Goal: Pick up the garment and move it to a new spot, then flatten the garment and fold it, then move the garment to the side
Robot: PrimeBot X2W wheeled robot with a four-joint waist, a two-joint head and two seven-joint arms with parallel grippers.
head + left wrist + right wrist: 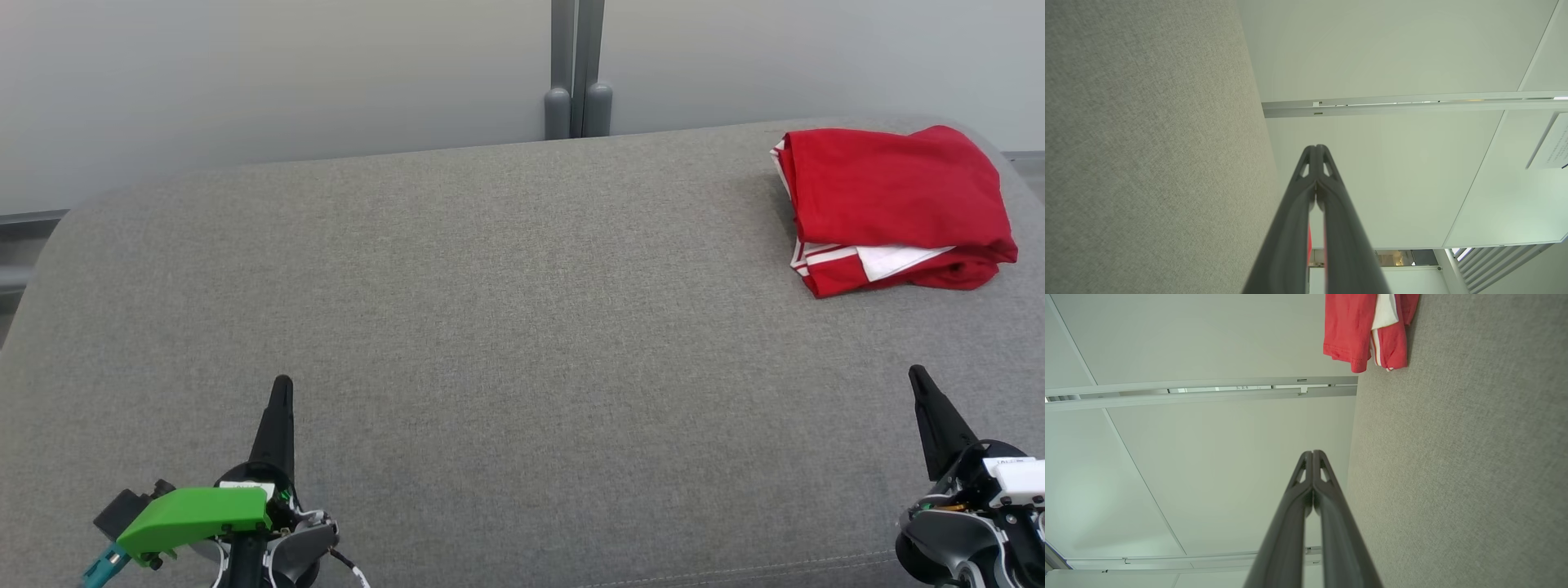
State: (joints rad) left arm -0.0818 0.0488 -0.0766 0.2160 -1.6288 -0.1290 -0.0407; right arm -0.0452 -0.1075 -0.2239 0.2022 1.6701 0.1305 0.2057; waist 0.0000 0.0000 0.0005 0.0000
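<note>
Folded red garment (894,208) w/ white stripes and a white panel showing along its near edge lies at upper right of the head view, flat on a wide grey upholstered surface (490,327), close to that surface's far right corner. Both arms sit low in the frame, well apart from the cloth. Left gripper (282,385) at lower left, its two long dark fingers pressed together into a single point aimed up the frame, nothing between them; a bright green cover (192,514) sits on the wrist below. Right gripper (916,376) at lower right, fingers likewise together and empty, tip tilted a little toward the frame's left, a white block (1016,478) on its wrist. In the left wrist view the fingers meet at mid-frame against a pale wall, grey fabric running down the left side. In the right wrist view the fingers meet at centre, grey fabric down the right side, and the garment shows at top centre, its red hem and striped fold resting at the fabric's edge. Behind the surface: a plain pale wall (245,73) and a grey vertical post (577,73) at top centre of the head view. Approx. the whole middle of the upholstery between the grippers & the garment is bare grey weave.
</note>
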